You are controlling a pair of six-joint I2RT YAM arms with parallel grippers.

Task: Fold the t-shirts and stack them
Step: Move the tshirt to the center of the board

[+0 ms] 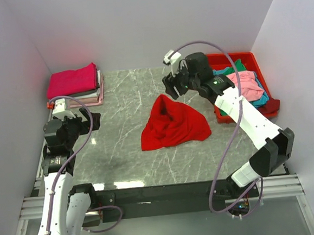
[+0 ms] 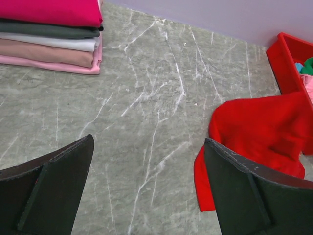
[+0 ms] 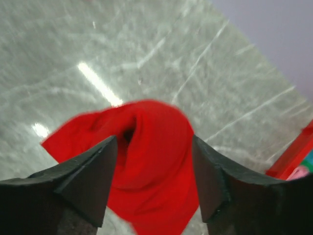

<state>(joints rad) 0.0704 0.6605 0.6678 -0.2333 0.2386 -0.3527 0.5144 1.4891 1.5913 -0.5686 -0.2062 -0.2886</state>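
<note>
Mid-table, red t-shirt crumpled, peaked, unfolded, right claw above

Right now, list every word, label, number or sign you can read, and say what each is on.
None readable. The red t-shirt, the folded stack, the red bin and the table show no print.
An orange patch near the stack is too small to read.

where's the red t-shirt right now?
Top view: the red t-shirt lies crumpled on the marble table, slightly right of centre. The open right gripper is just beyond it and the red bin is to its right.
</note>
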